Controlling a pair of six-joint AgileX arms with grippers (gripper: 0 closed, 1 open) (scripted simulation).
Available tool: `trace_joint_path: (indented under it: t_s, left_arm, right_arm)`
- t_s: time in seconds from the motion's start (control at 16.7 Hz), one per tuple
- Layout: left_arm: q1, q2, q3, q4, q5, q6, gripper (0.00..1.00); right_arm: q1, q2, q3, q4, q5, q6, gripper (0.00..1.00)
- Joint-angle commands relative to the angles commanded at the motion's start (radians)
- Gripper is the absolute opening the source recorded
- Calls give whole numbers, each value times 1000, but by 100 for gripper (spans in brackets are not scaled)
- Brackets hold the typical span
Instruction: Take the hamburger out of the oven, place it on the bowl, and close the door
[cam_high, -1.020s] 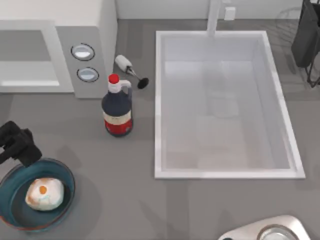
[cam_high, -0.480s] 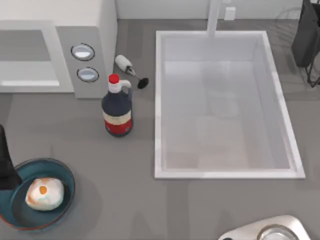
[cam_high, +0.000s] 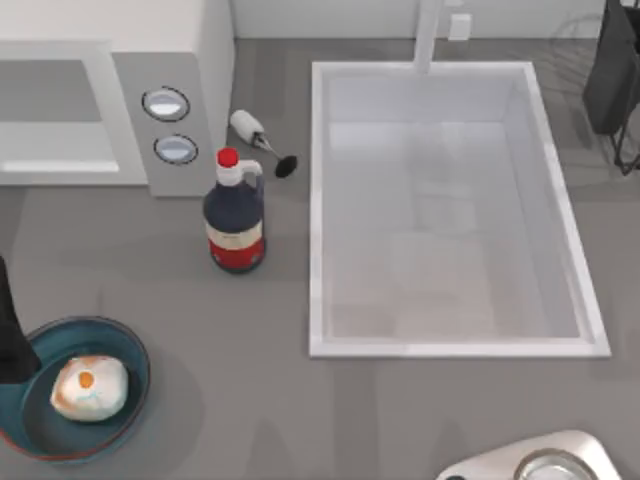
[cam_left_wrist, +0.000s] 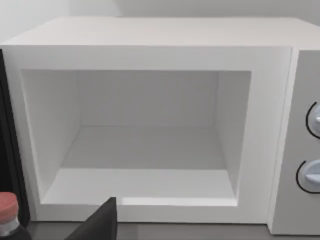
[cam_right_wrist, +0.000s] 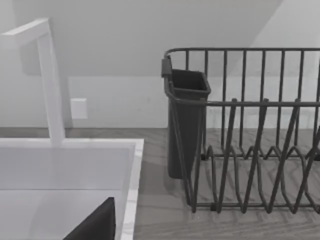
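The hamburger (cam_high: 90, 388), a pale lump with an orange spot, lies in the dark blue bowl (cam_high: 128, 352) at the table's front left. My left arm (cam_high: 8, 335) is a dark shape at the left edge, just beside the bowl's rim. A dark part of my left gripper (cam_left_wrist: 97, 227) faces the white oven (cam_left_wrist: 150, 35), whose cavity (cam_left_wrist: 145, 150) stands open and bare. In the top view the oven (cam_high: 190, 30) sits at the back left with two round knobs (cam_high: 166, 103). The door is out of view. A dark part of my right gripper (cam_right_wrist: 95, 227) is near the dish rack.
A dark bottle (cam_high: 235, 220) with a red cap stands right of the oven, with a small white utensil (cam_high: 258, 138) behind it. The large white sink (cam_high: 318, 200) takes up the middle and right. A dark dish rack (cam_right_wrist: 250, 150) is at the back right and a silver dish (cam_high: 545, 462) at the front right.
My left arm has pulled away from above the bowl's rim towards the left edge. The hamburger stays in the bowl.
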Motion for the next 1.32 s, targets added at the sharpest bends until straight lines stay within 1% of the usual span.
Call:
trace_joint_path:
  t_s: [0.72, 0.78, 1.32]
  left_arm:
    - [0, 0, 0, 0, 0, 0, 2]
    - [0, 0, 0, 0, 0, 0, 0]
    - [-3, 0, 0, 0, -3, 0, 0]
  right_arm:
    - [0, 0, 0, 0, 0, 0, 100]
    - [0, 0, 0, 0, 0, 0, 100]
    - [0, 0, 0, 0, 0, 0, 100]
